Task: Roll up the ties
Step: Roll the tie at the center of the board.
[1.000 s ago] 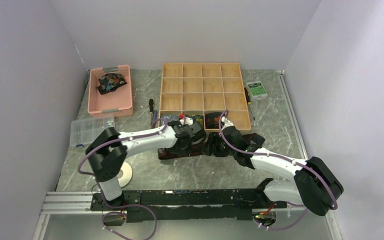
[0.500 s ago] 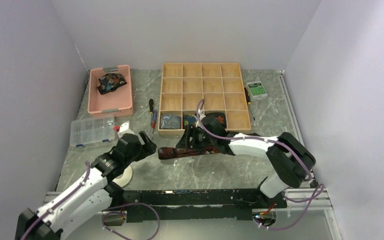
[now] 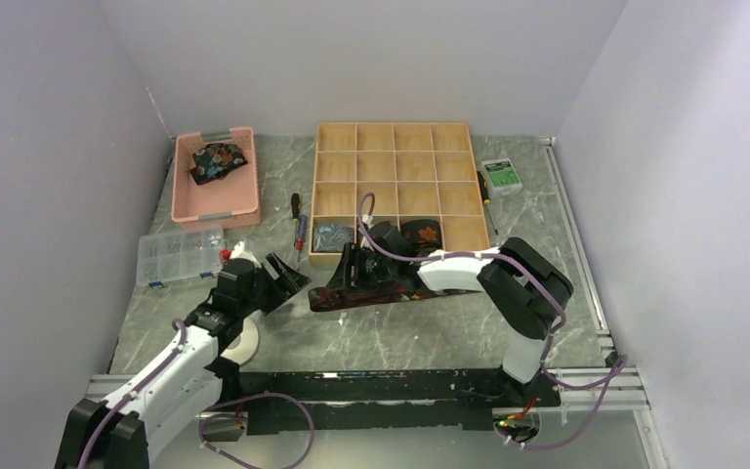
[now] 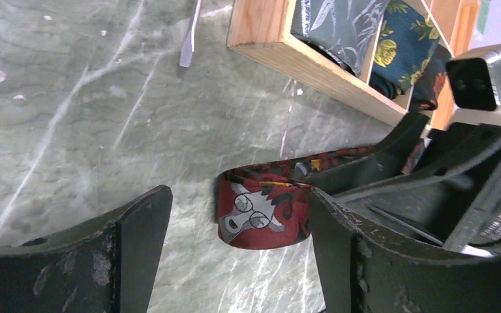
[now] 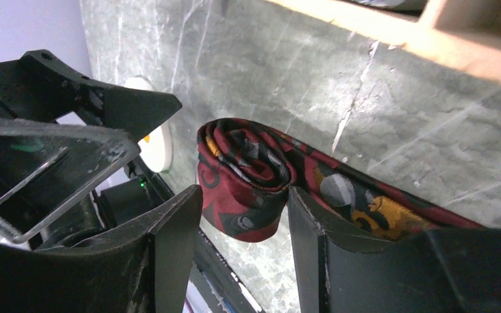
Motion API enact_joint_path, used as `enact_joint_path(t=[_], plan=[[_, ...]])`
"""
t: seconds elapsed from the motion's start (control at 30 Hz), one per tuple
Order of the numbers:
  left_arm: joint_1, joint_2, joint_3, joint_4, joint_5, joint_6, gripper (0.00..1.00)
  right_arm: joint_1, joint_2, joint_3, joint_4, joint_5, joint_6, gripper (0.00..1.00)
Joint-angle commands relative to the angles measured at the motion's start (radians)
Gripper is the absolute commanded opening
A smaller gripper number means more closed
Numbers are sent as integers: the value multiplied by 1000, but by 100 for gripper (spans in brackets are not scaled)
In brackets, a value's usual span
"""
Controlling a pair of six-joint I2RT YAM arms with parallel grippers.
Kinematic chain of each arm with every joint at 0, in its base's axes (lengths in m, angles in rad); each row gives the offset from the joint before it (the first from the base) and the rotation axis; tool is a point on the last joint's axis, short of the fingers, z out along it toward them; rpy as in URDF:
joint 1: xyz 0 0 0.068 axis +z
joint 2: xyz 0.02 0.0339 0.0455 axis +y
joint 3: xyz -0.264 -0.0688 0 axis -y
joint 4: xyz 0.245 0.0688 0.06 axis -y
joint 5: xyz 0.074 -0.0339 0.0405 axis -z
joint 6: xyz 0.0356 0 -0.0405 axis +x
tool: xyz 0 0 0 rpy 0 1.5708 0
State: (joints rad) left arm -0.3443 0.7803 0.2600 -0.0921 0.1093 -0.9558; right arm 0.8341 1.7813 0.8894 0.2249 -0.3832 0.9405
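Observation:
A maroon tie with black and orange print lies on the grey table in front of the wooden box. Its left end is wound into a small roll, which also shows in the left wrist view. My right gripper reaches left across the tie, and its jaws stand on either side of the roll, touching it. My left gripper is open and empty just left of the roll. Rolled ties, one grey-blue and one dark blue, sit in the box.
The wooden compartment box stands behind the tie. A pink basket at back left holds a bundled dark tie. A clear organiser, screwdrivers, a white disc and a small green box lie around.
My left arm pulled off the tie to the lower left and opened beside the roll. My right gripper slid left along the tie to its rolled end.

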Motion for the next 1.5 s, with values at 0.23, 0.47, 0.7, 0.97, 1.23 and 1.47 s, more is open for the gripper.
enact_joint_path(t=[0.23, 0.47, 0.7, 0.97, 1.23, 1.47], plan=[[47, 91, -58, 215, 203, 20, 78, 2, 77, 11, 102, -22, 48, 41], [47, 100, -97, 233, 238, 21, 78, 6, 120, -12, 221, -75, 90, 31], [48, 110, -133, 265, 259, 29, 77, 7, 159, -69, 363, -103, 123, 24], [62, 160, -129, 290, 265, 84, 69, 7, 177, -104, 404, -102, 96, 22], [75, 268, -117, 373, 302, 117, 62, 5, 179, -102, 411, -101, 81, 22], [76, 393, -101, 470, 387, 149, 49, 6, 182, -97, 422, -111, 76, 21]])
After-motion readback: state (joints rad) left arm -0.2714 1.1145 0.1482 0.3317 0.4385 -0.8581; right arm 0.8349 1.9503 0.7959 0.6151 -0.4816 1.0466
